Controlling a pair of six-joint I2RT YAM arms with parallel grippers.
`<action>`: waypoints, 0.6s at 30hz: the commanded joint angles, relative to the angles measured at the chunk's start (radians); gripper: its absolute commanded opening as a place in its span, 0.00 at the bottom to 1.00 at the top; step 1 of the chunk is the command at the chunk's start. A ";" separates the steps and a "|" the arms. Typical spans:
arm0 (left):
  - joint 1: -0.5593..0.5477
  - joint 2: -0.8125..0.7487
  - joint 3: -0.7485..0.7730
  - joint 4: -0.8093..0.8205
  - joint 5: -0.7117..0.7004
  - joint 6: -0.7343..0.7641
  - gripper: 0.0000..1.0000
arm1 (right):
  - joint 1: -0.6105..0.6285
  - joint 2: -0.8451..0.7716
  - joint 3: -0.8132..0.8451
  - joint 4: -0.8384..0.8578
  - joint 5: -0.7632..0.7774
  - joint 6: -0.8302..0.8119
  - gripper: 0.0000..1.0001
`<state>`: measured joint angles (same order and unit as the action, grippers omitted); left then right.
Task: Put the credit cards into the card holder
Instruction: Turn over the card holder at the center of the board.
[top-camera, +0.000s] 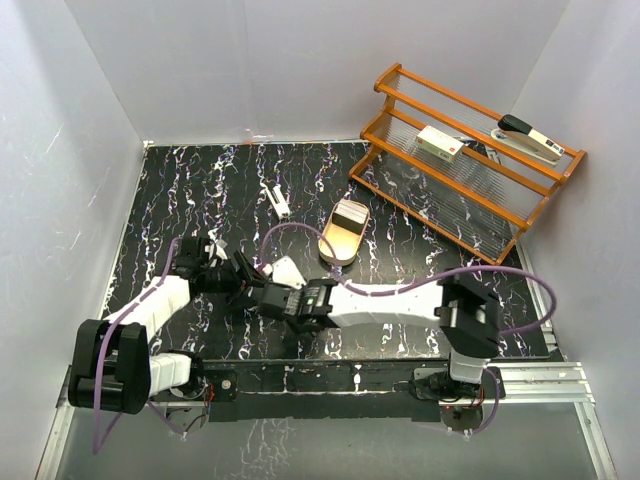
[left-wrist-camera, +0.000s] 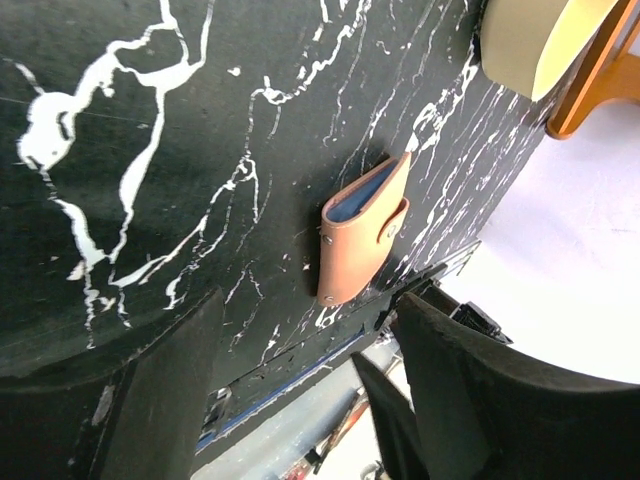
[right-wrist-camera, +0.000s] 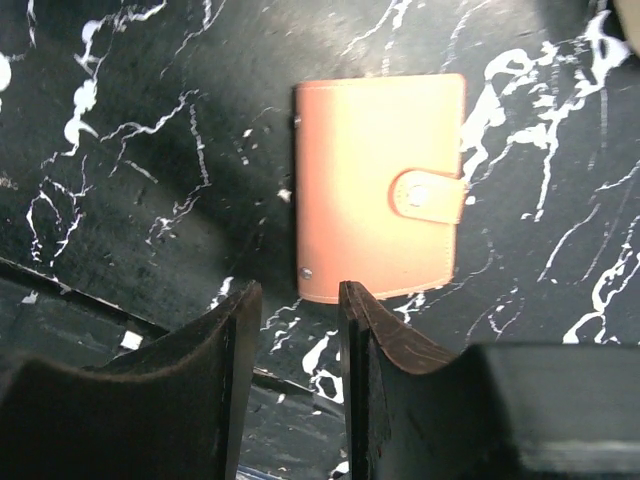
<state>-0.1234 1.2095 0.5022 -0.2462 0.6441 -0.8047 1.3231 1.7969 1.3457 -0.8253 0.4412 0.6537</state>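
Salmon-brown leather, the card holder (right-wrist-camera: 375, 185) lies folded shut, tab snapped, on the black marbled worktop (right-wrist-camera: 150, 100), just ahead of the right fingers (right-wrist-camera: 400, 390), which stand narrowly parted with nothing between them. The left fingers (left-wrist-camera: 170, 400) are spread wide and empty nearby. The credit cards (top-camera: 350, 212) rest in the oval tray (top-camera: 336, 245).

No legible text anywhere; red mark on white box (top-camera: 438, 143) too small to read.
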 joint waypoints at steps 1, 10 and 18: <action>-0.040 -0.008 -0.021 0.047 0.049 -0.043 0.65 | -0.069 -0.128 -0.071 0.120 -0.017 -0.041 0.35; -0.109 -0.010 -0.097 0.196 0.069 -0.160 0.56 | -0.182 -0.149 -0.146 0.227 -0.125 -0.101 0.36; -0.123 0.008 -0.121 0.236 0.069 -0.183 0.55 | -0.212 -0.121 -0.183 0.274 -0.176 -0.116 0.36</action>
<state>-0.2398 1.2148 0.3901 -0.0391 0.6796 -0.9623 1.1164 1.6737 1.1721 -0.6231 0.2890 0.5541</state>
